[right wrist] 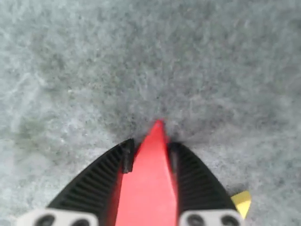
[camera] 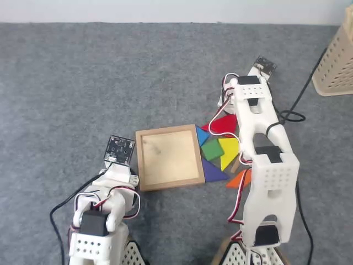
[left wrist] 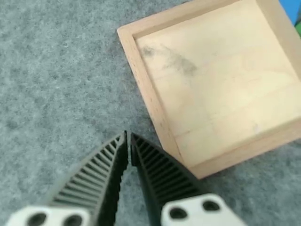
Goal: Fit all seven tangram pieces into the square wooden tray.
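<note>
Red tangram piece (right wrist: 148, 188) in right pincer (right wrist: 150, 145)

Looked like a robotics lab or maker's test bench: table spread with grey carpet-like matting (camera: 83, 83), two white printed arms (camera: 267, 182) mounted at its near edge, black cables (camera: 292, 113) trailing loose, a perforated beige basket (camera: 337, 58) set near a pale wall (camera: 165, 10).
</note>
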Available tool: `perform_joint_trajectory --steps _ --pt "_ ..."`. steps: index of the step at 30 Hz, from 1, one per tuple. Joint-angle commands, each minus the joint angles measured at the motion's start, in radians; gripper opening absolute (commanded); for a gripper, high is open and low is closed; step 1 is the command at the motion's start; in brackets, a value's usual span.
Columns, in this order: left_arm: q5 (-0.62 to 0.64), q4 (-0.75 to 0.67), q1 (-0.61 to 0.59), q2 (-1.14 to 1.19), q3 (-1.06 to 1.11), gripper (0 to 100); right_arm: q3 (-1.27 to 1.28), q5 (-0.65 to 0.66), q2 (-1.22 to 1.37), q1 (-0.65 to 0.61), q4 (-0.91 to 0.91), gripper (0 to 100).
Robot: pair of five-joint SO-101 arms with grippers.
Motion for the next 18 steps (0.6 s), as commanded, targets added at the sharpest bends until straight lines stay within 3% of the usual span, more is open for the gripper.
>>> perform_joint_trajectory --steps 1,10,14,18 --pt "0.006 0.006 -0.002 -0.020 -0.019 1 -0.020 0.026 -0.073 0.008 -0.005 0.9" --pt "0.006 0.006 -0.002 -0.020 -0.019 1 -0.025 0.293 -0.096 0.019 -0.101 0.9" --pt "0.006 0.006 -0.002 -0.020 -0.019 1 -0.064 0.344 -0.173 0.019 0.002 2.4" --pt "0.006 0.006 -0.002 -0.020 -0.019 1 -0.066 0.394 -0.265 -0.015 0.116 12.4"
